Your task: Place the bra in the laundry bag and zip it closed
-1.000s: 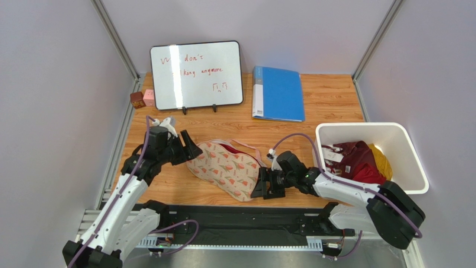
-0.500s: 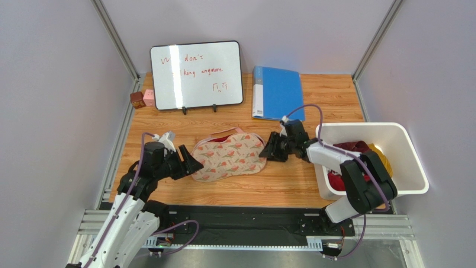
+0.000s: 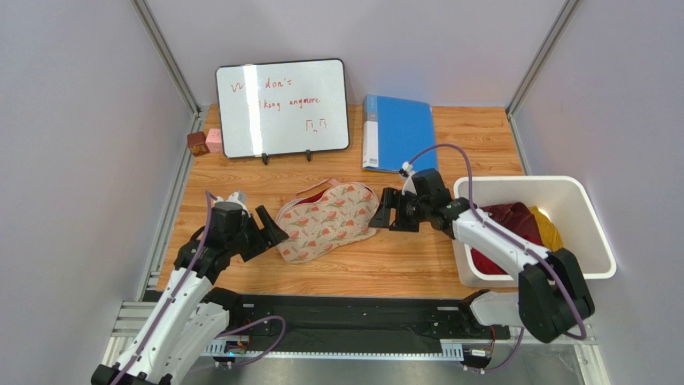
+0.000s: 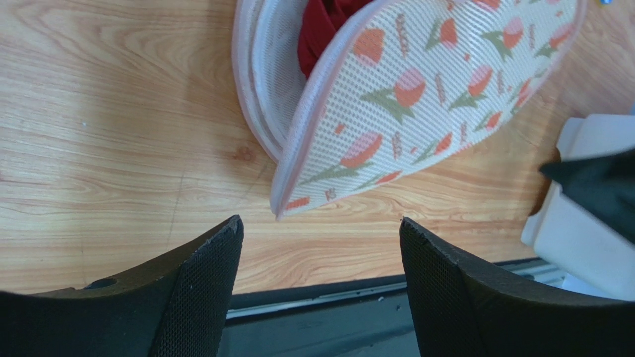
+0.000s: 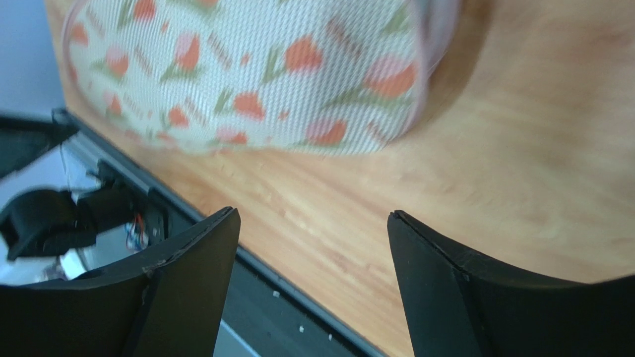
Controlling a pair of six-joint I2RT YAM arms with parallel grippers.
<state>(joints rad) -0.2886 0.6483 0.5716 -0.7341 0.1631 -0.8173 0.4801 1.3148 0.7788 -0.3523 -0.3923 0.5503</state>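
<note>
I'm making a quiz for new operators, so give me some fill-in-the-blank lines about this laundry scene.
1. The bra lies ____ the laundry bag.
2. The left gripper and the right gripper flank the bag, both ____ and holding nothing.
3. The red and yellow clothes sit in the white ____.
4. The folder behind the bag is ____.
Missing words: inside; open; bin; blue.

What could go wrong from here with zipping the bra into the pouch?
One: the cream leaf-print fabric laundry bag gapes open with the dark red bra showing at its mouth, so closing it may pinch the fabric. Two: the left end effector and right end effector are both open, holding nothing; tugging it shut unanchored would likely drag the bag across the wooden table.
</note>
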